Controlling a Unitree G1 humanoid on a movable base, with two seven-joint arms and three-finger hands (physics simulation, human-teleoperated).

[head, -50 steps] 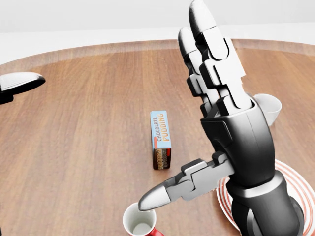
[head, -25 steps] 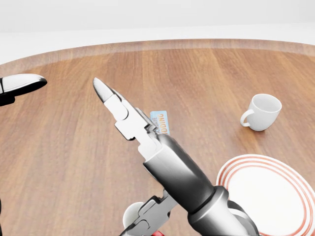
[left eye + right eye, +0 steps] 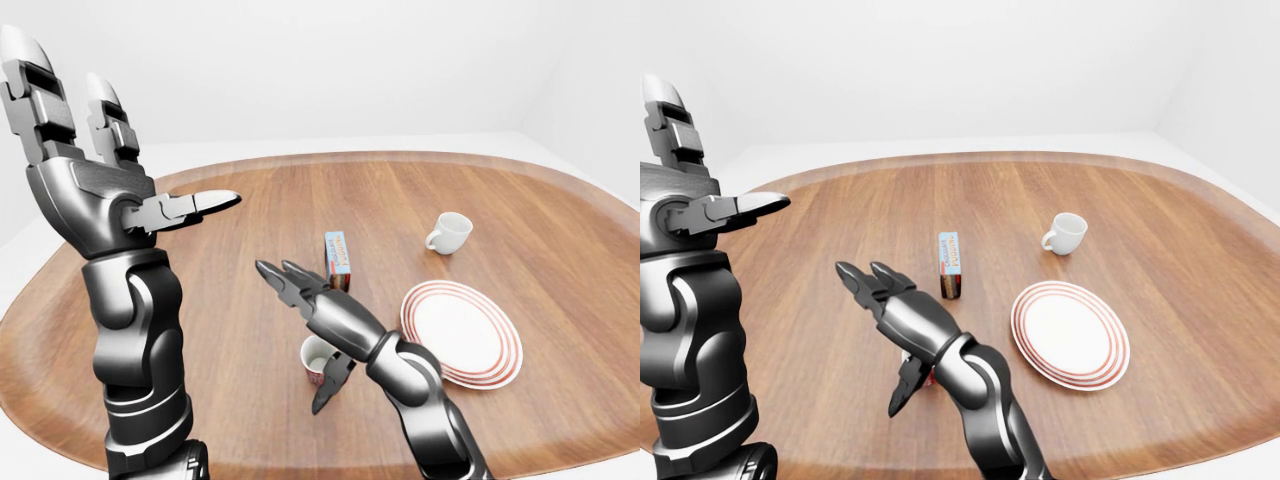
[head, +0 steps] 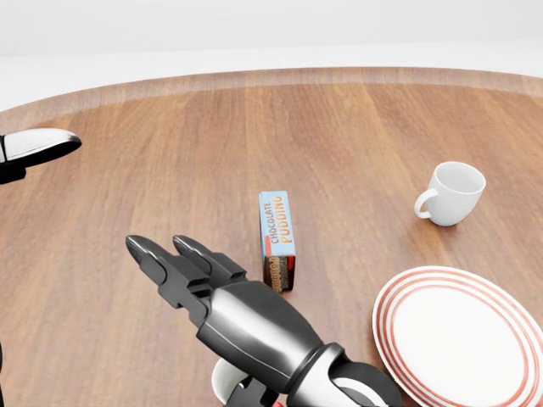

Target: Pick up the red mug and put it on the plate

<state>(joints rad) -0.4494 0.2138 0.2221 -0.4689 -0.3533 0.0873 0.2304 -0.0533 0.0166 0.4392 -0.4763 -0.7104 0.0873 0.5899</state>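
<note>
Currently:
- Right hand [image 3: 312, 330]: fingers spread, empty, hovering above red mug [image 3: 316, 358].
- Left hand [image 3: 95, 185]: raised, open, empty.
- Step: reaching; next, lower and close round mug, then carry to plate [image 3: 462, 332].

walls: plain white | table [image 3: 250, 210]: oval, wood | light: even

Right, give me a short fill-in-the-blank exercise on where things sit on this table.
1. The chocolate pudding box lies on the table to the ____ of the white mug in the head view.
2. The plate has ____ rings round its rim.
3. The right hand hovers with fingers ____ over the red mug.
4. The plate holds ____.

Missing words: left; red; open; nothing
</note>
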